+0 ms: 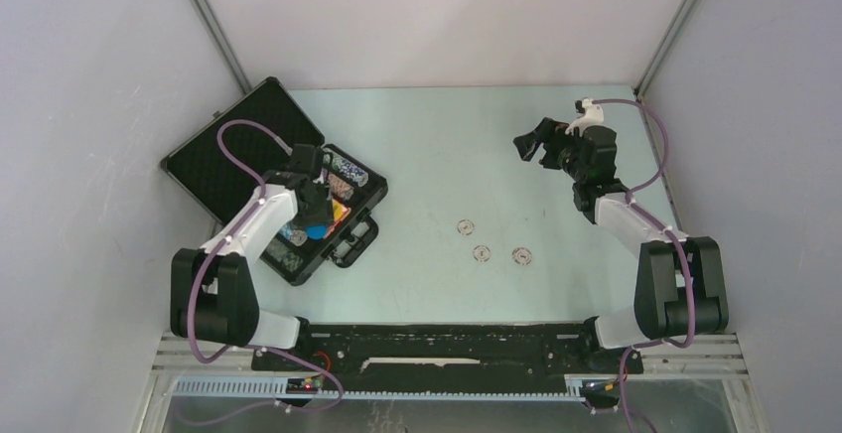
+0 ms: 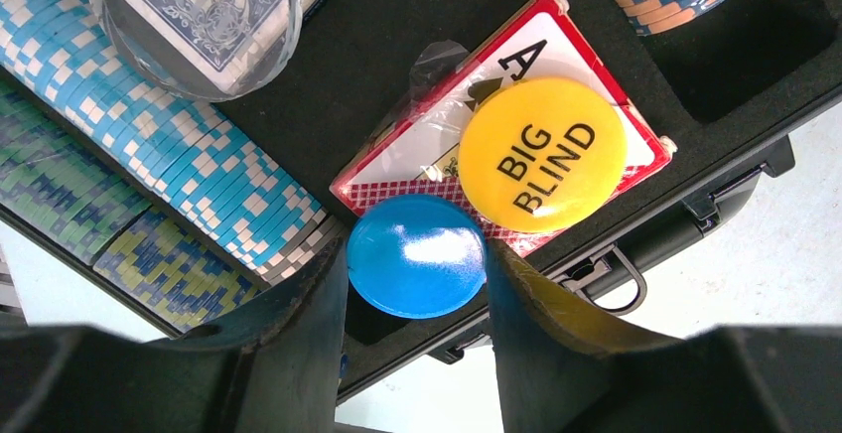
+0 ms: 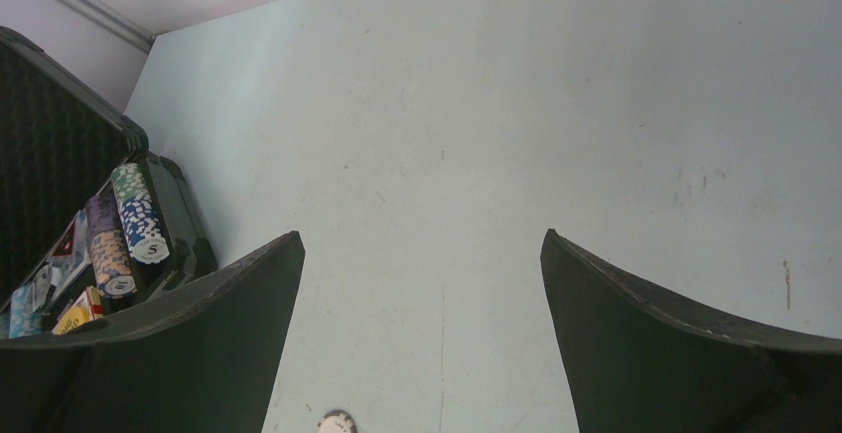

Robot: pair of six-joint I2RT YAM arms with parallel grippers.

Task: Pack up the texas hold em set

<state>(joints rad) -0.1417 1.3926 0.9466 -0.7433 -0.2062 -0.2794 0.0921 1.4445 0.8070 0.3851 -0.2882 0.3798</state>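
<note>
The black briefcase (image 1: 233,145) lies open at the left, its foam base holding chip rows (image 2: 179,155), a red card deck (image 2: 427,145) and a blue deck in a clear box (image 2: 199,6). A yellow "BIG BLIND" disc (image 2: 541,155) lies on the red deck. My left gripper (image 1: 316,216) hovers over the base near its front edge, shut on a blue round disc (image 2: 417,254) held between both fingers. My right gripper (image 1: 531,145) is open and empty, raised over the table's far right (image 3: 422,244). No triangular marker shows.
Three small white-rimmed chips (image 1: 466,226), (image 1: 483,253), (image 1: 522,254) lie loose on the table's middle; one shows at the bottom of the right wrist view (image 3: 338,423). The case's latch and handle (image 2: 606,274) face the table's middle. Walls enclose three sides.
</note>
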